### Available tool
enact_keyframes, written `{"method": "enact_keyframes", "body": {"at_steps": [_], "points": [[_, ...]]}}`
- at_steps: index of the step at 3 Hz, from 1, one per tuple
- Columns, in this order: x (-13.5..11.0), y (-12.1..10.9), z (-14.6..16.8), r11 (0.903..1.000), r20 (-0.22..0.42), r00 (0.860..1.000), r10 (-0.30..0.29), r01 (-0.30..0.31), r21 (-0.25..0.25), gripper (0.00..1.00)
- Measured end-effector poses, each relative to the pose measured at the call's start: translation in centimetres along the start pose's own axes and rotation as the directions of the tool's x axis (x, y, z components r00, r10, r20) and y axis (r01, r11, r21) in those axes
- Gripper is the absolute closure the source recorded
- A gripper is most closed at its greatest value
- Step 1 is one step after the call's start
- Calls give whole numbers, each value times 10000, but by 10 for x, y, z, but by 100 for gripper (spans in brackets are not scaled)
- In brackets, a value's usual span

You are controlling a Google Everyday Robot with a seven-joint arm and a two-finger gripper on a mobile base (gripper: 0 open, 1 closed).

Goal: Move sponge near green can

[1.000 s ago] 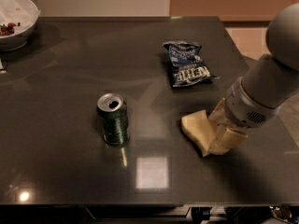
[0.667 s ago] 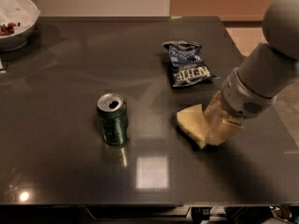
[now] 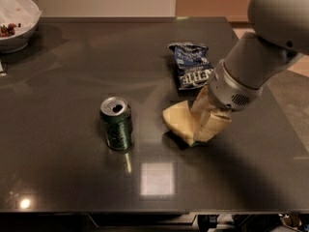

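The green can [image 3: 116,123] stands upright on the dark table [image 3: 63,81], left of centre, its silver top open. The pale yellow sponge [image 3: 178,122] is a little to the right of the can, lifted or tilted at one end, with a gap between the two. My gripper [image 3: 205,120] comes down from the upper right and its pale fingers [image 3: 213,125] are closed on the sponge's right end. The arm's grey wrist hides the top of the gripper.
A blue chip bag [image 3: 190,64] lies behind the sponge, close to the arm. A white bowl [image 3: 14,21] with some food sits at the far left corner. The table's front edge runs along the bottom; its right edge lies under the arm.
The gripper has carried the sponge leftward, toward the can, and a little away from the front edge. The can and the chip bag have not moved.
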State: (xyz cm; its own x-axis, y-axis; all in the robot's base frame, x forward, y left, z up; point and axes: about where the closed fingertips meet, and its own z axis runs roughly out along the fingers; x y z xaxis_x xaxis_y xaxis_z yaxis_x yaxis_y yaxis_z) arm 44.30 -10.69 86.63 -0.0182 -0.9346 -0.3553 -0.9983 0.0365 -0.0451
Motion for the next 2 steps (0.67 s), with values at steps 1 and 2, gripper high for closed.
{"method": "enact_keyframes", "body": {"at_steps": [1, 2], "points": [[-21, 4, 9, 9984, 297, 9984, -476, 484, -279, 100], [-37, 13, 18, 9949, 550, 9953, -796, 828, -575, 100]]}}
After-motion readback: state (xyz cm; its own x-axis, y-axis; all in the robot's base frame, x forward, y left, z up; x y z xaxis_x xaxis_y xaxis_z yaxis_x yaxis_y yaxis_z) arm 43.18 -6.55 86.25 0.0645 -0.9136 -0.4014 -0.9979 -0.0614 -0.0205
